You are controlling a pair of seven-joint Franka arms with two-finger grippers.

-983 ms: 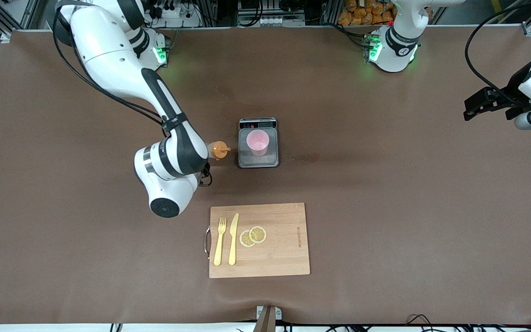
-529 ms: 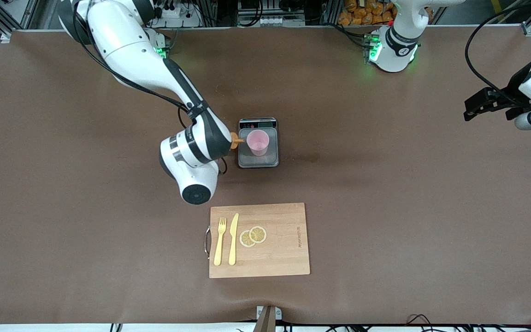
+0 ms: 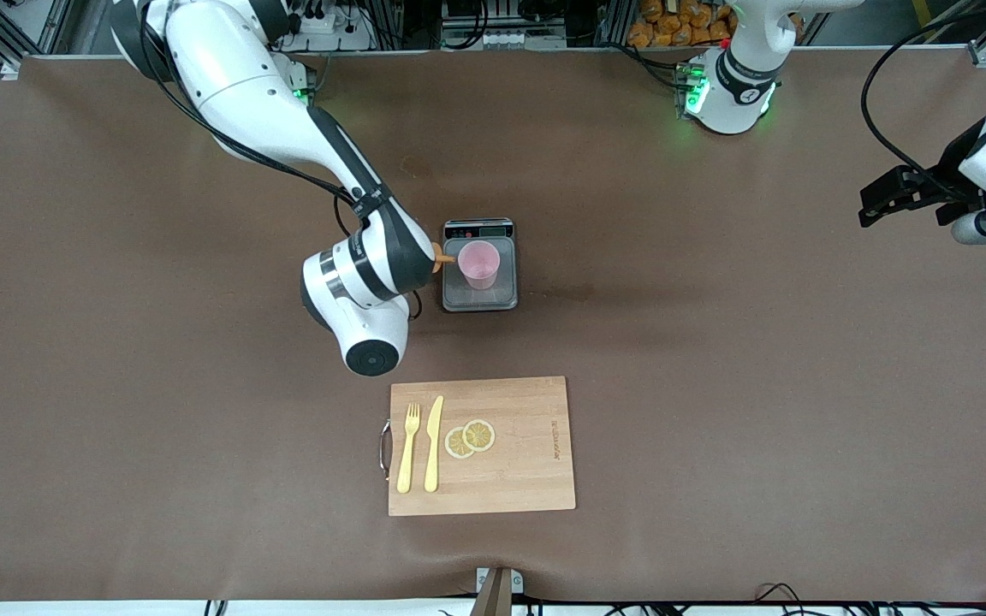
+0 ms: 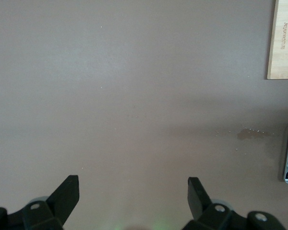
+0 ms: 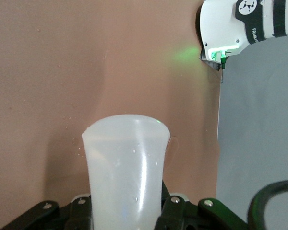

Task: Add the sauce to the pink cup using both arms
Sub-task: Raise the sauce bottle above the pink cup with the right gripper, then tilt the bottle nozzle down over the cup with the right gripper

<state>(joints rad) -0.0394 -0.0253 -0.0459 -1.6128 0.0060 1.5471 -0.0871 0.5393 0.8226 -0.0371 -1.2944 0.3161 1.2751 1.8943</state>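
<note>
The pink cup (image 3: 478, 263) stands upright on the grey scale (image 3: 480, 297) in the middle of the table. My right gripper (image 5: 125, 211) is shut on the sauce bottle (image 5: 125, 167), a whitish translucent body seen bottom-end first in the right wrist view. In the front view my right arm's wrist hides most of the bottle. Only its orange nozzle (image 3: 442, 258) shows, pointing sideways and reaching the cup's rim on the right arm's side. My left gripper (image 3: 887, 201) is open and empty, waiting above the left arm's end of the table; it also shows in the left wrist view (image 4: 133, 191).
A wooden cutting board (image 3: 527, 479) lies nearer the front camera than the scale. It holds a yellow fork (image 3: 408, 449), a yellow knife (image 3: 434, 443) and two lemon slices (image 3: 470, 438). A small dark stain (image 3: 574, 293) marks the table beside the scale.
My right arm has carried the bottle sideways toward the scale; the orange nozzle went from well short of the scale to the cup's rim. The left arm has barely moved.
</note>
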